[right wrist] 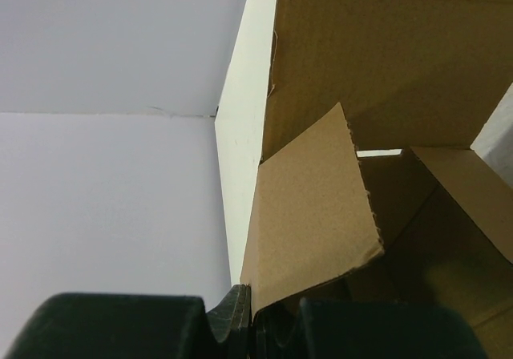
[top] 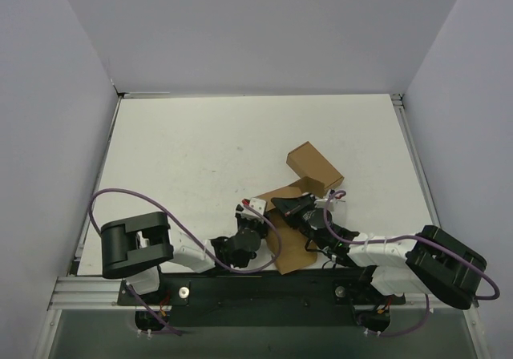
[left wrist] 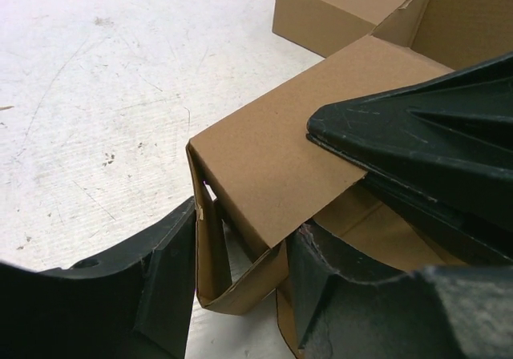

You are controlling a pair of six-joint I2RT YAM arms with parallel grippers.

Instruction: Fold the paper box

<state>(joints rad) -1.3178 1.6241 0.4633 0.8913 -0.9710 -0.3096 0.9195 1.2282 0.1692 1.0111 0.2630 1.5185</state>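
Two grippers work at the paper box [top: 295, 247], which lies partly folded on the white table [top: 184, 151] near the front edge, between the arms. The right gripper [right wrist: 255, 303] is pinched tight on the edge of one raised flap. The left gripper [left wrist: 240, 247] straddles a doubled-over flap at the box's corner, its fingers [left wrist: 160, 287] set apart on either side; I cannot tell whether they press it. A longer brown carton [top: 314, 165] sits just behind.
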